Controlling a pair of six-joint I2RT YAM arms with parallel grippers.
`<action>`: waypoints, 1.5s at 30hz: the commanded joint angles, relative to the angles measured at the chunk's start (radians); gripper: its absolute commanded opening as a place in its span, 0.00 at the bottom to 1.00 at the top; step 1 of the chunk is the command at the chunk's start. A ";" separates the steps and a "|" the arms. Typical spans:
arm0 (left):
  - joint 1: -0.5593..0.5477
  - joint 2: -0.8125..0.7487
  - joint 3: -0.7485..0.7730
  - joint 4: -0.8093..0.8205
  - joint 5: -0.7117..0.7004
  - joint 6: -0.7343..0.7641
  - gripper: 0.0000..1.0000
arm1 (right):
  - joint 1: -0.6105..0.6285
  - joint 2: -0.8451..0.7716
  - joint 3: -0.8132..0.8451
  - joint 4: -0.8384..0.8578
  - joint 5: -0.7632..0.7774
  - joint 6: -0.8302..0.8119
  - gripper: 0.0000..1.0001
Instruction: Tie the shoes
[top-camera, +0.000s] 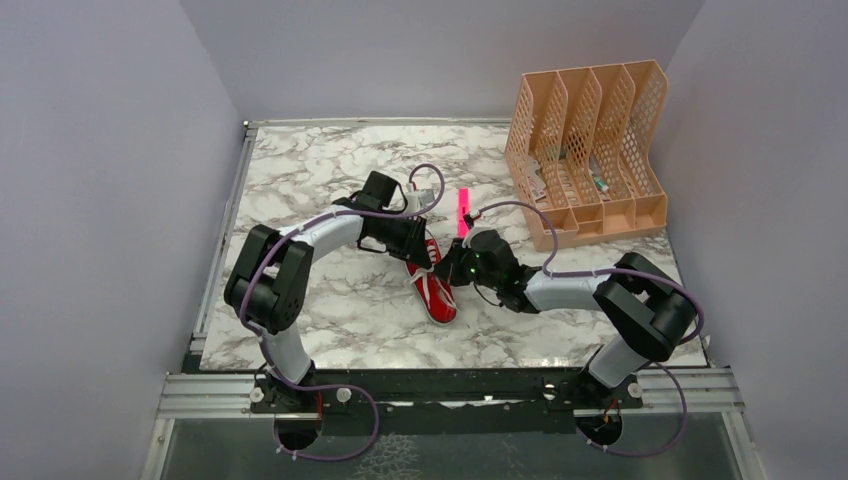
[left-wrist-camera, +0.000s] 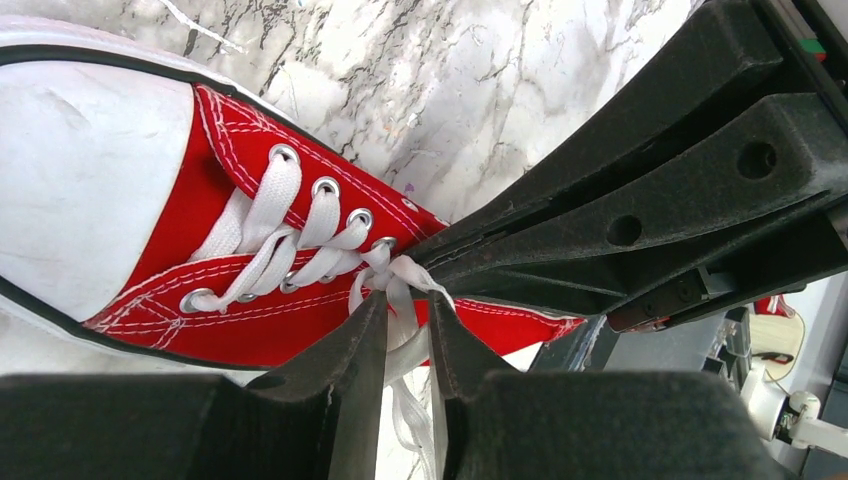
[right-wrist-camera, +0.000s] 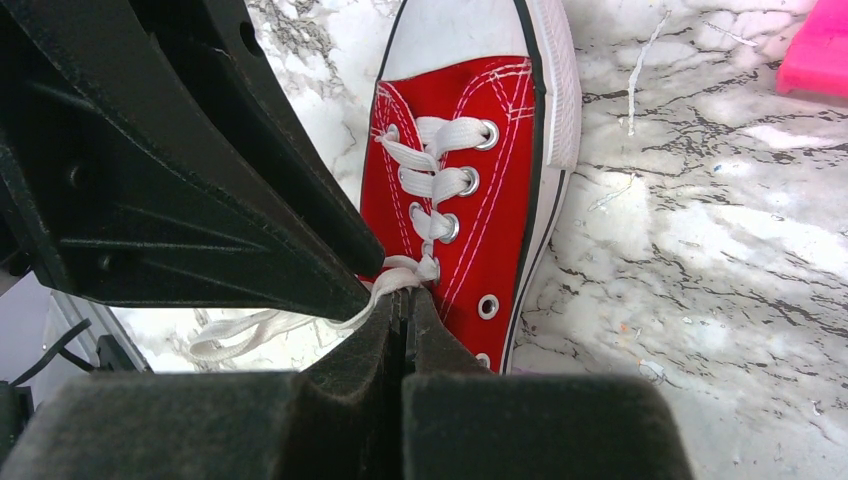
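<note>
At the middle of the bench (top-camera: 330, 310), the red shoe (top-camera: 436, 292) lay on its sole with its toe toward the far edge, caught between your two arms. The pink marker (top-camera: 463, 210) lay just beyond it, and the rack (top-camera: 590, 150) stood well apart at the far right.

Your left gripper (left-wrist-camera: 405, 300) came in from the left and far side. It was drawn in on the white laces (left-wrist-camera: 300, 215) at the top eyelets, with only a strand's width between its fingers, so it was closing on that strand. Your right gripper (right-wrist-camera: 405, 295) met it from the right. Its fingers were pressed flat together with a lace end pinched at their tips. The rest of that lace trailed loose over the bench to the left in the right wrist view.

The two strands crossed in a small bunch right where the tips met, so I judged you were at the first crossover, with no bow begun. The two grippers were almost touching, which left little room to work.

The next move called for drawing the two ends apart, left and right, low and evenly, to seat the crossing against the tongue. You needed to do it without lifting or dragging the light shoe. A loop then had to be formed from the slack.
</note>
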 joint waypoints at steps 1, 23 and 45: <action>-0.011 0.011 -0.009 0.017 0.018 0.022 0.21 | -0.010 0.013 0.016 -0.030 0.026 -0.010 0.01; -0.018 -0.124 -0.119 0.151 -0.114 -0.051 0.00 | -0.011 -0.038 0.023 -0.072 0.023 -0.080 0.12; -0.049 -0.234 -0.198 0.325 -0.317 -0.171 0.00 | -0.236 -0.099 0.185 -0.346 -0.441 -0.395 0.52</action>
